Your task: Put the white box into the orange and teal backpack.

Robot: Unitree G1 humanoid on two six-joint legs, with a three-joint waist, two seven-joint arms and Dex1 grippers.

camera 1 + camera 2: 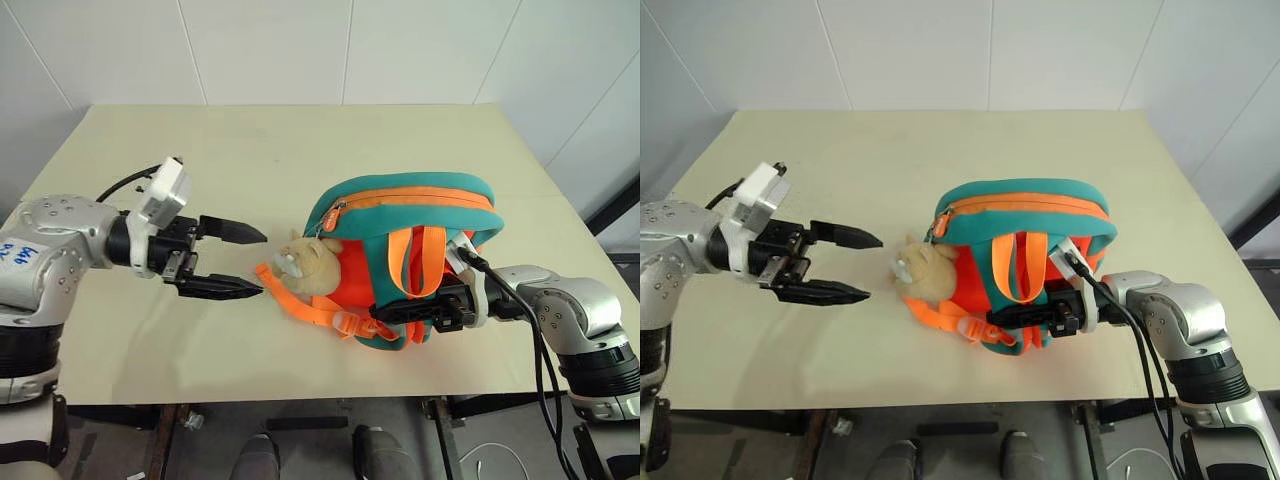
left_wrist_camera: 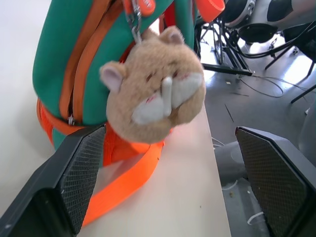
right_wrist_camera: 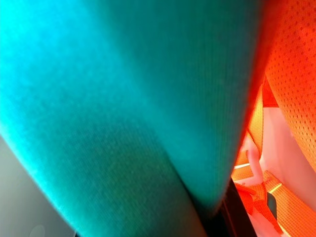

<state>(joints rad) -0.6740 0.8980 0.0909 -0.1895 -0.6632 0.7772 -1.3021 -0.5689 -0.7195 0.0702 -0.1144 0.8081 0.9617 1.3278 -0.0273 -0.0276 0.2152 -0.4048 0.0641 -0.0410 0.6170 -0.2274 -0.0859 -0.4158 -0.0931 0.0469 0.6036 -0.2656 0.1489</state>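
The orange and teal backpack (image 1: 400, 205) sits at the table's right-centre, its zip along the top and its orange straps facing me. A tan plush charm (image 1: 305, 265) hangs off its left side. My left gripper (image 1: 262, 262) hovers just left of the charm, open, nothing between its fingers (image 2: 74, 177); the charm (image 2: 155, 94) hangs right ahead of them. My right gripper (image 1: 385, 310) lies level against the backpack's lower front edge, shut on the fabric there, with teal cloth (image 3: 123, 98) pressed close against it. The white box is out of view.
The beige table (image 1: 250, 150) stretches bare to the left of and behind the backpack. Loose orange strap ends (image 1: 320, 315) trail on the table near its front edge. Black cables (image 1: 545, 380) run along my right arm. White walls stand behind the table.
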